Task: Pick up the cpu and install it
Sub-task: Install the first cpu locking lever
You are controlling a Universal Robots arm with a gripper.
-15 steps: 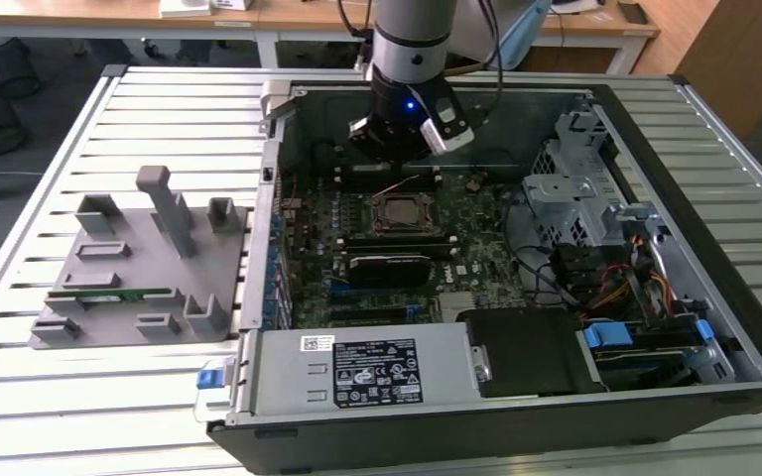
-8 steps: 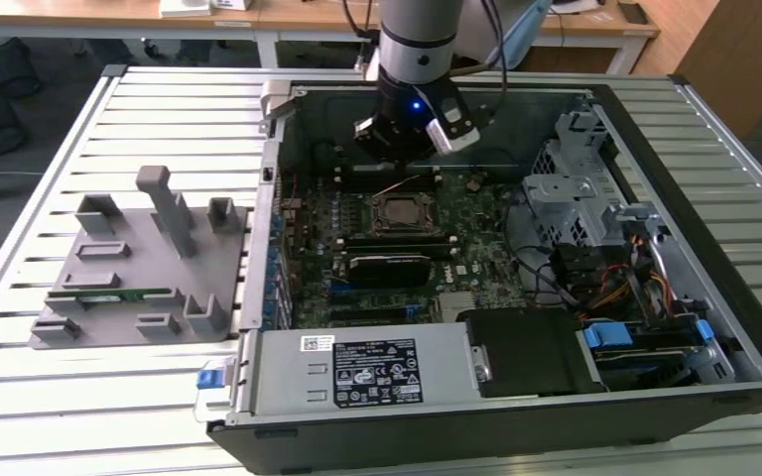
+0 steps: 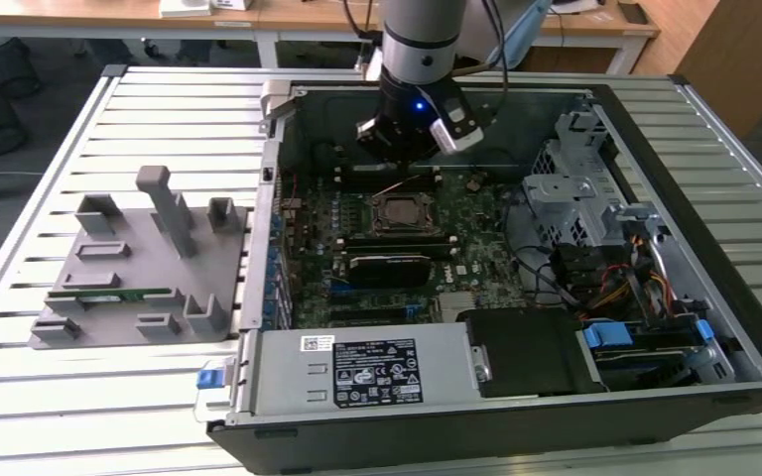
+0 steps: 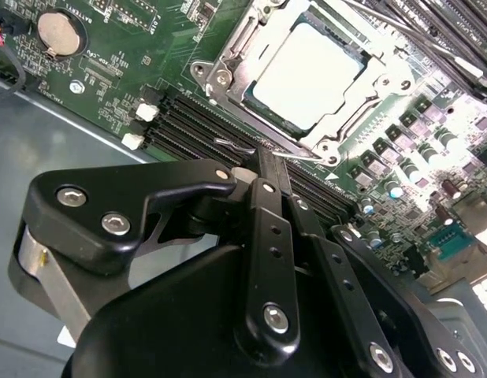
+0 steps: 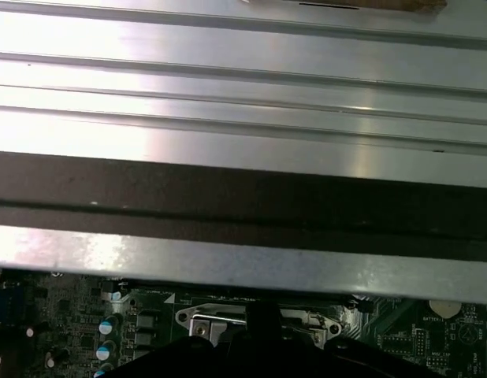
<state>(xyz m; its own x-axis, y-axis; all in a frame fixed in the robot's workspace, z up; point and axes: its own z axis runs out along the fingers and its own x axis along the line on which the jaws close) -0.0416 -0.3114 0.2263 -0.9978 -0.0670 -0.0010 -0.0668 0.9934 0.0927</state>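
The fingers (image 4: 263,169), pressed together and empty, hang just beside the cpu (image 4: 306,75) already seated in its socket (image 4: 228,67), so installing seems nearly finished.

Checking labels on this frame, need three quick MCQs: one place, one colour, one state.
1. Where is the cpu?
A. In the motherboard socket
B. On the grey holder
C. In the gripper

2. What colour is the memory stick on the grey holder?
A. Red
B. Green
C. White

3. What does the gripper hold?
A. The cpu
B. The memory stick
C. Nothing

Answers:
1 A: the cpu lies inside the socket frame.
2 B: the memory stick on the grey holder is green.
3 C: the gripper hangs above the motherboard, fingers together, nothing between them.
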